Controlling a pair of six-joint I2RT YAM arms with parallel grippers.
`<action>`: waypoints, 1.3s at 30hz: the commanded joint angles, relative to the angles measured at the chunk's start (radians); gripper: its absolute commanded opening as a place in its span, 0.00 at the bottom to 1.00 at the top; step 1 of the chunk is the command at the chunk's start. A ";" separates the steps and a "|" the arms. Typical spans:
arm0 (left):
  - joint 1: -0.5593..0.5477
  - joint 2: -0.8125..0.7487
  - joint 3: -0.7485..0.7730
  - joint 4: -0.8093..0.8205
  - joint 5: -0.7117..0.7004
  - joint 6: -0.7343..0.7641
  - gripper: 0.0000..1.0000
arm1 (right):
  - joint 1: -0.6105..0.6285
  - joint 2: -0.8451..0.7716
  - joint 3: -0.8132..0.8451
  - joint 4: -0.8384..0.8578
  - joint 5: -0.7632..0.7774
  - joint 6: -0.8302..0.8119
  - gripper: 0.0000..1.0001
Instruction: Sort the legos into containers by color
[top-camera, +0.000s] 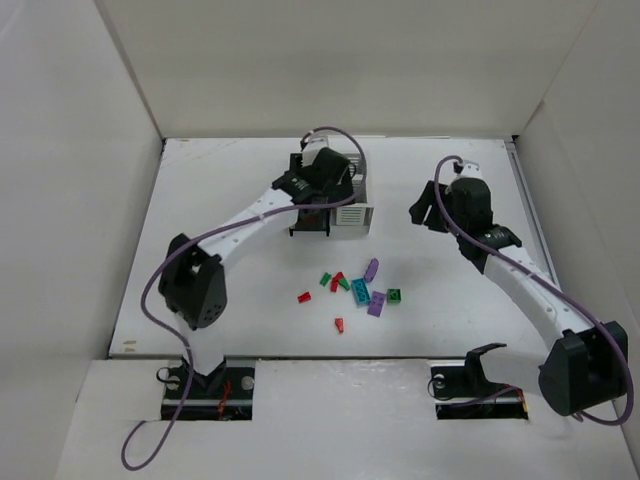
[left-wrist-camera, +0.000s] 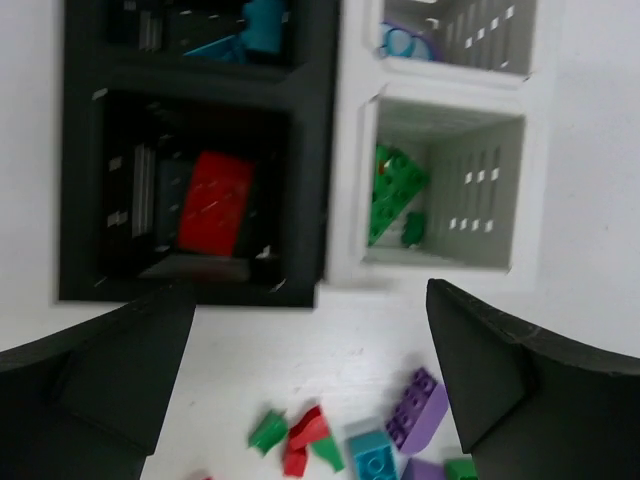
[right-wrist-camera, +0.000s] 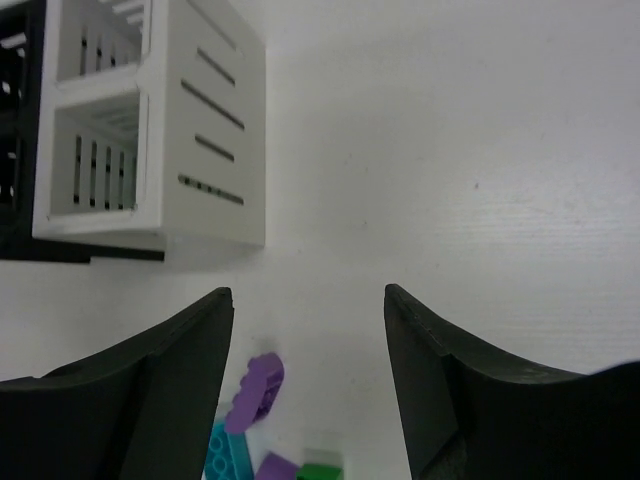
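The black bin (top-camera: 306, 224) and the white bin (top-camera: 352, 214) stand side by side at the back centre. My left gripper (top-camera: 318, 195) hovers over them, open and empty (left-wrist-camera: 310, 290). In the left wrist view the black bin (left-wrist-camera: 310, 180) holds a red brick (left-wrist-camera: 215, 200) and teal pieces (left-wrist-camera: 255, 25). The white bin (left-wrist-camera: 350, 190) holds green bricks (left-wrist-camera: 395, 195) and purple pieces (left-wrist-camera: 405, 42). Loose legos lie in front of the bins: purple (top-camera: 371, 268), teal (top-camera: 361, 292), green (top-camera: 394, 295), red (top-camera: 304, 297). My right gripper (top-camera: 427, 210) is open and empty (right-wrist-camera: 308, 292), right of the bins.
White walls enclose the table on the left, back and right. The right wrist view shows the white bin's slatted side (right-wrist-camera: 215, 140) and a purple brick (right-wrist-camera: 255, 390) just ahead of the fingers. The left arm (top-camera: 240, 225) stretches diagonally across the left half.
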 joint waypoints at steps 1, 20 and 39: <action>-0.005 -0.252 -0.128 0.021 -0.080 -0.033 1.00 | 0.064 -0.012 -0.013 -0.117 -0.034 0.029 0.67; 0.004 -0.811 -0.667 -0.053 -0.060 -0.176 1.00 | 0.459 0.131 -0.186 -0.260 0.248 0.458 0.66; 0.004 -0.785 -0.676 -0.021 -0.013 -0.165 1.00 | 0.489 0.105 -0.206 -0.335 0.308 0.552 0.68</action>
